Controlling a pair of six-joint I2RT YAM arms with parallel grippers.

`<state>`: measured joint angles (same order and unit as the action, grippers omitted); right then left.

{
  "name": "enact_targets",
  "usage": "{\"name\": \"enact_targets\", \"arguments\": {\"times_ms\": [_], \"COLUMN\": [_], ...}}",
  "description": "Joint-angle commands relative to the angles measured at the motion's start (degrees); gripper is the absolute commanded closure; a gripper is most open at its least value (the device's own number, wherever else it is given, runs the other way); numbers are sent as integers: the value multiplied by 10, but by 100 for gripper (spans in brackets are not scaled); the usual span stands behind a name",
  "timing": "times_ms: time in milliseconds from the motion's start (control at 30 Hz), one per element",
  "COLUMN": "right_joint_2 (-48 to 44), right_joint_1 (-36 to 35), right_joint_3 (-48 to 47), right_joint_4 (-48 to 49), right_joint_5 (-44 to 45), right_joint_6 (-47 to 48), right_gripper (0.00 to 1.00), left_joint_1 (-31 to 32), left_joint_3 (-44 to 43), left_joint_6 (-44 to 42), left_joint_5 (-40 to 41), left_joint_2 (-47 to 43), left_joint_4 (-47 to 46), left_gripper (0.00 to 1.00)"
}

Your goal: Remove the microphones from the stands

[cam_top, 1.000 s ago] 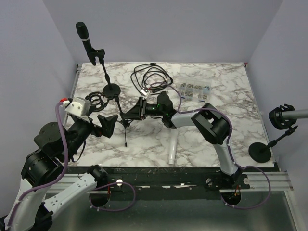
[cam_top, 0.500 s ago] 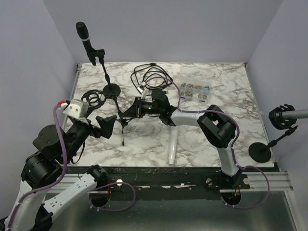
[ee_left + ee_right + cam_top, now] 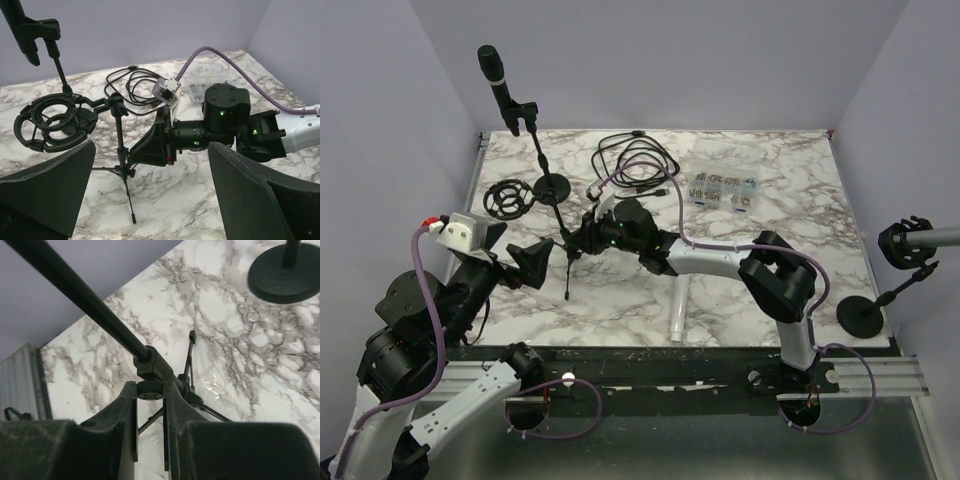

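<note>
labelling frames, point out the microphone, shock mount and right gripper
microphone [image 3: 494,72], top view, on its head
shock mount [image 3: 84,122], left wrist view, on its right rim
right gripper [image 3: 150,393], right wrist view, between fingertips clamping the stand knob [image 3: 150,387]

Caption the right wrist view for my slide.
Right arm's fingers pinch the joint knob on the tripod stand, marble table beneath.

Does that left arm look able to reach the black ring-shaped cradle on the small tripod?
Probably yes: the left pincer stands open facing the black ring-shaped cradle, nothing between; the right pincer clamps the small black tripod lower down.
</note>
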<state>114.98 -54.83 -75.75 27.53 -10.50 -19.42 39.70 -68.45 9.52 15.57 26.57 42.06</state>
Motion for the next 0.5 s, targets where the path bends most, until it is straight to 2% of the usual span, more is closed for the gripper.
{"name": "enact_targets", "arguments": {"times_ms": [0,200,333,467], "right_joint_2": [6,7,31,63], "right_joint_1": [-25,-66,-110,-140], "right_joint_3": [1,-25,-43,-56], "right_joint_4": [-106,-118,-106,-76], "right_joint_5": [165,265,387,474], "right_joint_6": [154,300,423,529], "right_gripper": [99,99,99,99], "left_joint_1": [-3,-3,-3,-3], "left_joint_3": [2,4,3,5], "left_joint_6": [5,5,4,2], "left_joint_5": [20,21,25,31], "left_joint_2": [-8,-8,-13,-19], "left_joint_4": [-9,-12,-9,-6], "left_gripper": [1,1,1,1]}}
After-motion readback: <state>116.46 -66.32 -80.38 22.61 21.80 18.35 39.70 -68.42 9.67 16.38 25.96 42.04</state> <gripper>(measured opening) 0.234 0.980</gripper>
